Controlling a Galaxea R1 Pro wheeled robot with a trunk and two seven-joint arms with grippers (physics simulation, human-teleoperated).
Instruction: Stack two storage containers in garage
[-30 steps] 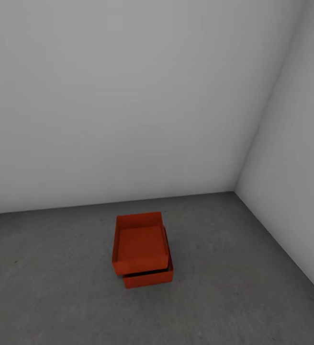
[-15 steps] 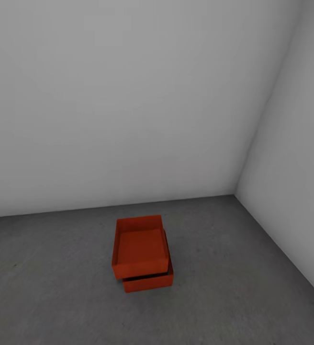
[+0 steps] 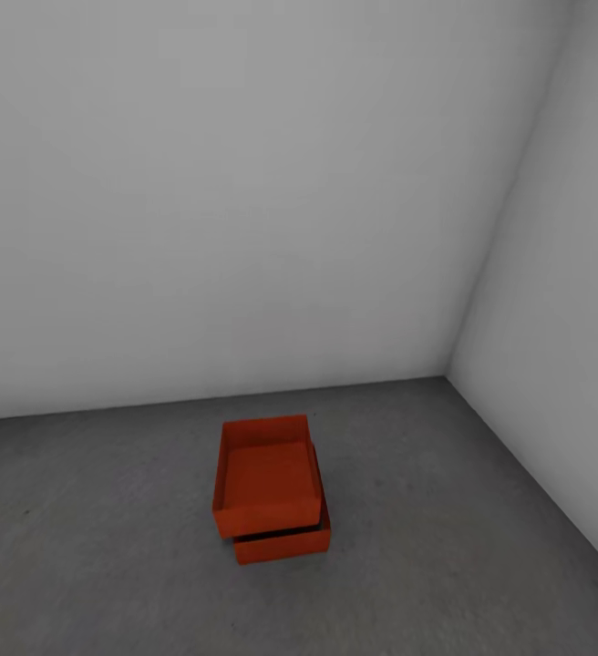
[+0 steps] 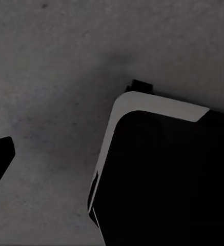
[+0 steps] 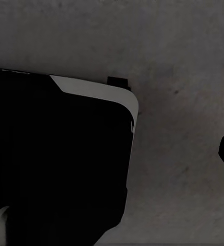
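Two orange-red open-topped rectangular storage bins sit on the dark grey speckled concrete floor [image 3: 445, 547], out from the corner where two plain pale grey walls [image 3: 244, 182] meet. The upper bin [image 3: 266, 474] rests on the lower bin [image 3: 283, 544], skewed a bit & shifted toward the back wall, so a strip of the lower one's front wall & right edge peeks out. Both touching, upper one looks level enough. Long axes run roughly front-to-back as the head cam sees it, away from the robot.

Stack lies straight ahead & low, about centred, so neither arm looks nearer. Wrist cams both look down at concrete past the robot's own dark body w/ a pale rim [image 4: 158, 107], which suggests both arms hang down by the base, away from the bins. A dark tip shows at each wrist view's edge, prob. a finger, but can't tell how wide either set of jaws stands.

Judging by the layout, the stacking looks done; if anything's left, it'd be squaring the upper bin.
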